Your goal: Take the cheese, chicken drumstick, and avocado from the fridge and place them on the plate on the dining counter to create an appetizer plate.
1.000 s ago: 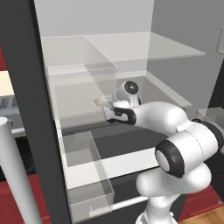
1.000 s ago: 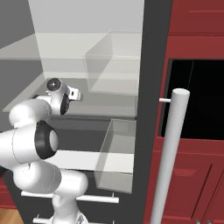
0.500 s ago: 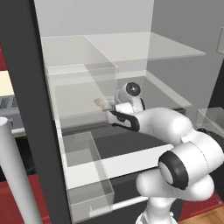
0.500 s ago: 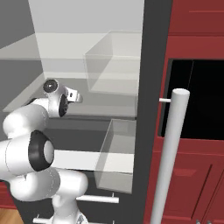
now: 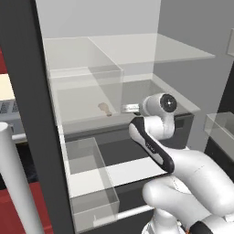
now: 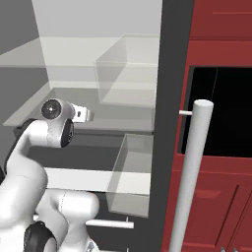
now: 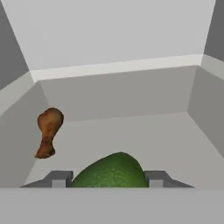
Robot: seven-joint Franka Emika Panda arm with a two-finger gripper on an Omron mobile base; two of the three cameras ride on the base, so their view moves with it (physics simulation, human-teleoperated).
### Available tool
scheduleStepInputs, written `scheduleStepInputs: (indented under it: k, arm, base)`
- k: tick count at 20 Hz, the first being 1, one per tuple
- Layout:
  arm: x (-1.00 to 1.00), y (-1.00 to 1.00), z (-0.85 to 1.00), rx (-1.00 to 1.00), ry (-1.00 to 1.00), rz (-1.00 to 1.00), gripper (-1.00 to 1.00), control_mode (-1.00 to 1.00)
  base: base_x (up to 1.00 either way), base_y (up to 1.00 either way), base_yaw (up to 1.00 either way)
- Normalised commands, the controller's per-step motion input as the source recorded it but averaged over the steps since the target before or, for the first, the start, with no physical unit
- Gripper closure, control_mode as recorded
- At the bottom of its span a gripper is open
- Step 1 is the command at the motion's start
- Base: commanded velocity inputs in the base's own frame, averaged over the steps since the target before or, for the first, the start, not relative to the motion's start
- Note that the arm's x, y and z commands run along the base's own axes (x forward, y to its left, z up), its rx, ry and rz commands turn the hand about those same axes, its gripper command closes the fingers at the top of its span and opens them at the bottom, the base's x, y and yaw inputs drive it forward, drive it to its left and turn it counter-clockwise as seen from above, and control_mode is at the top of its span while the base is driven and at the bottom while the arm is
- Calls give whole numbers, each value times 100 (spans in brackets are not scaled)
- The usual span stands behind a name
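our gripper (image 7: pixel 109 179) clasping the avocado (image 7: pixel 110 171) between both fingertips inside the fridge (image 5: pixel 27 91), chicken drumstick (image 7: pixel 48 131) lying well apart on the shelf floor

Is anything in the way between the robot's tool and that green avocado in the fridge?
Nothing visible. In the hand view the dark green rounded avocado already sits between the tool's two dark fingertips. The brown chicken drumstick lies off to one side, apart from it.
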Motion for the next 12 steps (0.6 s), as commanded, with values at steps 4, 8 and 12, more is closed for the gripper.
scheduleStepInputs:
  k: [4, 8, 12]
  arm:
    - [-100, -19, 82, 0, 15, 4, 100, -100]
    - [-100, -1, 45, 0, 23, 0, 100, -100]
    - [-100, -10, 44, 0, 11, 0, 100, -100]
  base:
    - [0, 0, 0]
    - [0, 0, 0]
    - [0, 0, 0]
